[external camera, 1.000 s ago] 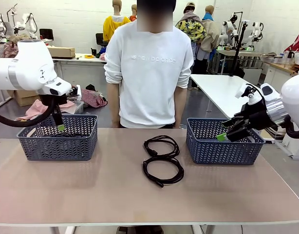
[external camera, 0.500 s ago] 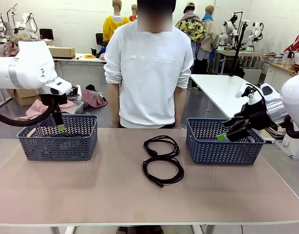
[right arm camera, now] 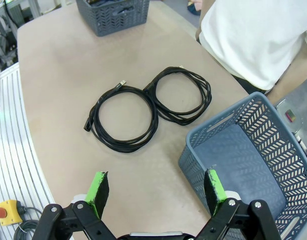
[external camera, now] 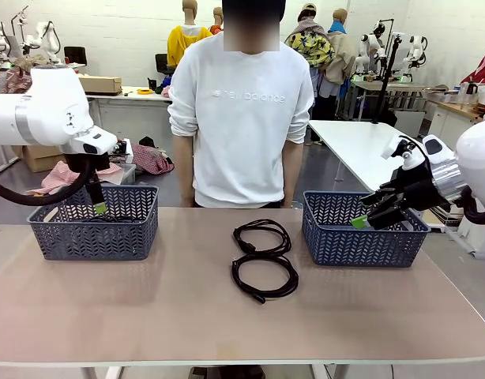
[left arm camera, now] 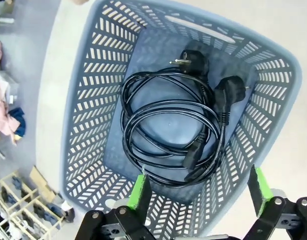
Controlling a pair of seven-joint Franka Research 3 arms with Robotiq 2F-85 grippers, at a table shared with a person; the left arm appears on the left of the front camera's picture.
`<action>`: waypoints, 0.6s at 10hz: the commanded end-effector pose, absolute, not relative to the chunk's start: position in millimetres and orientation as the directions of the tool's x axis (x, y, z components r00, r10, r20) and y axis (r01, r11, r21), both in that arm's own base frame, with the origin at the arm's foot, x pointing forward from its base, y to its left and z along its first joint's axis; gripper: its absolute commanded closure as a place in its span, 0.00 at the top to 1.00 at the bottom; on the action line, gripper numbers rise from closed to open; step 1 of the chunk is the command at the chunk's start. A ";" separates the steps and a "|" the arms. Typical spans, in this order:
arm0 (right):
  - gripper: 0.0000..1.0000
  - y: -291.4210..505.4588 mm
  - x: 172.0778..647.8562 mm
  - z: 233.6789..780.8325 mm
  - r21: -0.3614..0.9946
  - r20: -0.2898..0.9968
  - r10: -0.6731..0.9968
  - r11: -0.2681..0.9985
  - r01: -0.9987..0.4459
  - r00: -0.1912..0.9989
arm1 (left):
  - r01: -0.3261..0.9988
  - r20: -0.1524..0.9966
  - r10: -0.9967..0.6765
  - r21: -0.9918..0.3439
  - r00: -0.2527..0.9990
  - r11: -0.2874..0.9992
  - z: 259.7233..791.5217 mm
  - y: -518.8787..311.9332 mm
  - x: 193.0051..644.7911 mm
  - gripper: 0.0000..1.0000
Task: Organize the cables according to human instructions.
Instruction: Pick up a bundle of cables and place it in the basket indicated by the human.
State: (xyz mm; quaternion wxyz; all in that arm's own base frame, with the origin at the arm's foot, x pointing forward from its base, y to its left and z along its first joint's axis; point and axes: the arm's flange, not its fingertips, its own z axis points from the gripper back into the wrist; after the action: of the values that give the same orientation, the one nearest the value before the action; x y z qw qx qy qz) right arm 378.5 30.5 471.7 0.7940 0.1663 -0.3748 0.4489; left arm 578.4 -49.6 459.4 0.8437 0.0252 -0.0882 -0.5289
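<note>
Two coiled black cables point(external camera: 264, 260) lie touching at the centre of the bench point(external camera: 148, 316), awaiting sorting. Perhaps two more power cords point(left arm camera: 168, 130) sit sorted in the nine-o'clock basket point(left arm camera: 83, 110), left jaws spread empty above. Right jaws hang spread over the three-o'clock basket point(external camera: 361, 237).

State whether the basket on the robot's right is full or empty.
Empty: the right basket shows a bare floor, with no cable inside.

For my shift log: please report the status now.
Left gripper open above left basket, cables inside. Right gripper open, empty. Two cables on table. Nothing blocking.
</note>
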 end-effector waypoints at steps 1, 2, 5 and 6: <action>1.00 29.5 382.8 468.9 -0.076 0.760 0.580 0.525 -0.848 0.291 | 0.896 0.118 -0.906 0.142 0.406 0.420 461.0 -49.0 578.2 1.00; 1.00 29.5 382.8 468.9 -0.076 0.760 0.580 0.525 -0.848 0.291 | 0.896 0.118 -0.906 0.142 0.406 0.420 461.0 -49.0 578.2 1.00; 1.00 29.5 382.8 468.9 -0.076 0.760 0.580 0.525 -0.848 0.291 | 0.891 0.120 -0.900 0.137 0.418 0.432 459.4 -51.3 578.3 1.00; 1.00 29.5 382.8 468.9 -0.076 0.760 0.580 0.525 -0.848 0.291 | 0.879 0.157 -0.888 0.146 0.432 0.454 465.2 -64.6 563.7 1.00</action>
State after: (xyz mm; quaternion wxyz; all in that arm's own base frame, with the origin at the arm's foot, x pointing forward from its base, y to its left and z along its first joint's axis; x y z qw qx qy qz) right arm 378.5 30.5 471.6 0.7940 0.1662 -0.3748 0.4489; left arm 576.0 -55.9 461.1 0.8418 0.0255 -0.0905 -0.5315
